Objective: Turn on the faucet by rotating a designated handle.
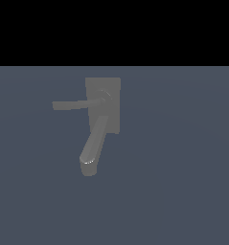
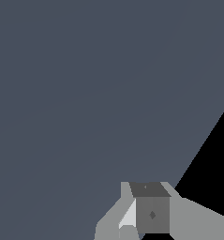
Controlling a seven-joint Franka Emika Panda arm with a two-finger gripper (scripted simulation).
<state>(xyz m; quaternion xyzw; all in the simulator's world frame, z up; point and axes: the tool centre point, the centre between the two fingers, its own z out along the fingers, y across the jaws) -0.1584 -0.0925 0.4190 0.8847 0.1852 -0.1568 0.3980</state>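
Observation:
The exterior view shows the matte grey faucet (image 1: 103, 103) on the blue-grey floor. It has a rectangular block base and a thick spout (image 1: 94, 146) that ends in a rounded tip. The handle (image 1: 70, 105) is a thin flat bar. It sticks out from a small round hub toward the exterior view's left. No arm or gripper appears in that view. In the wrist view my gripper (image 2: 144, 197) sits at the picture's edge over bare floor. Its grey fingers (image 2: 152, 211) sit together with no gap showing and nothing between them. The faucet is out of the wrist view.
A flat blue-grey floor (image 1: 183, 167) lies around the faucet on every side. Beyond its far edge there is only black background.

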